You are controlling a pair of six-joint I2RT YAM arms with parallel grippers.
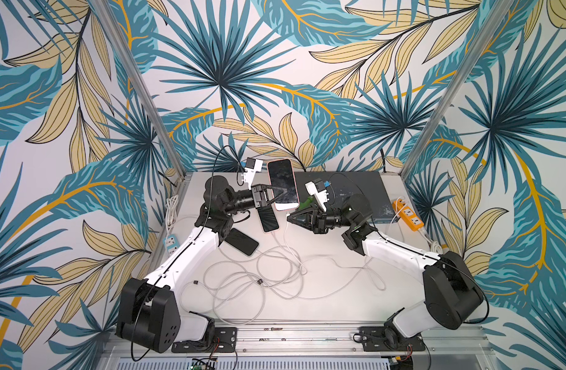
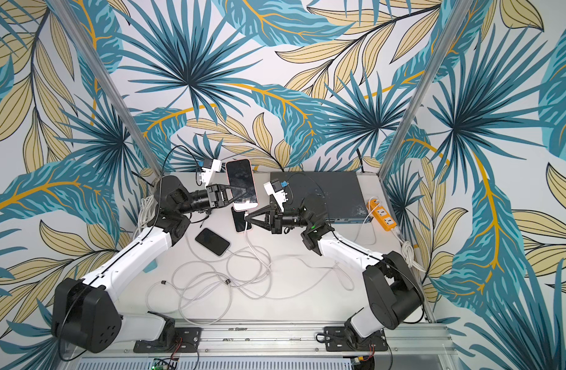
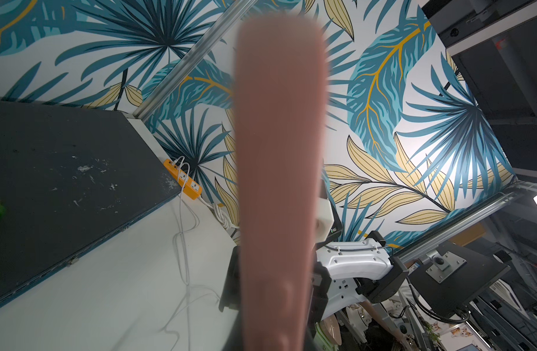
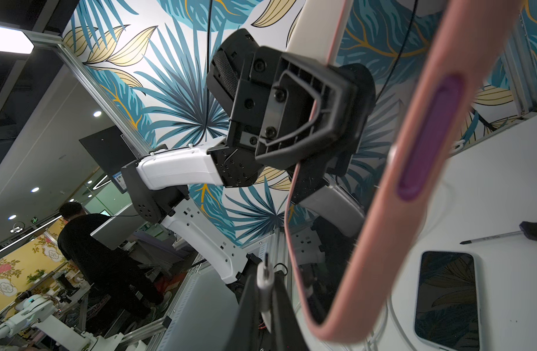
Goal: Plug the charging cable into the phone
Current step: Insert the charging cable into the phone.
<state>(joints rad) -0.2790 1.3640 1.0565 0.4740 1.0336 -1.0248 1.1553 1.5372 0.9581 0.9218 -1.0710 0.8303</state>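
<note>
Leafy walls (image 1: 275, 64); left end effector (image 1: 283, 192) clamps phone (image 1: 281, 174), right end effector (image 1: 289, 217) pinches cable plug (image 4: 265, 278), port hidden.

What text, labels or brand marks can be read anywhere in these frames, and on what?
None legible.
Dark box: pale marking along its front edge, too small to read.
Green sign in the room behind, right wrist view: too small and blurred.
Pink-cased phone, white cable plug, orange power strip: no text seen.
</note>
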